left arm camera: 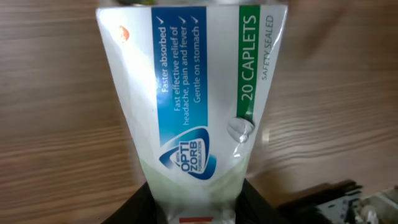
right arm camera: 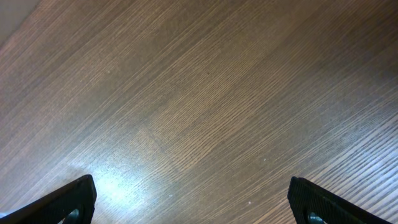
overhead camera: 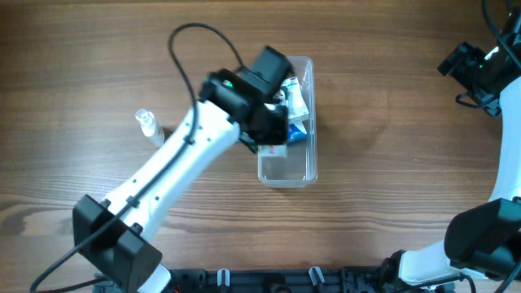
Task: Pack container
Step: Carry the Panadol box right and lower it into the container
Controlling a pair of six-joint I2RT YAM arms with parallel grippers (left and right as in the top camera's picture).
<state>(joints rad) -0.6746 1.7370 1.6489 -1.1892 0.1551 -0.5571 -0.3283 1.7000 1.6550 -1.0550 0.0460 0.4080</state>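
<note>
The clear plastic container (overhead camera: pixel 286 172) lies lengthwise at the table's middle, with a few small boxes (overhead camera: pixel 298 104) in its far half. My left gripper (overhead camera: pixel 273 138) hangs over the container's left side, holding a white caplets box (left arm camera: pixel 186 93) with blue and green stripes. In the left wrist view the box fills the middle and the jaws (left arm camera: pixel 194 202) clamp its lower end. My right gripper (overhead camera: pixel 460 63) is far off at the right back edge. In the right wrist view its jaws (right arm camera: pixel 193 199) are open and empty over bare wood.
A small clear bottle (overhead camera: pixel 147 124) lies on the table to the left of my left arm. The arm bases and a black rail (overhead camera: pixel 309 278) run along the front edge.
</note>
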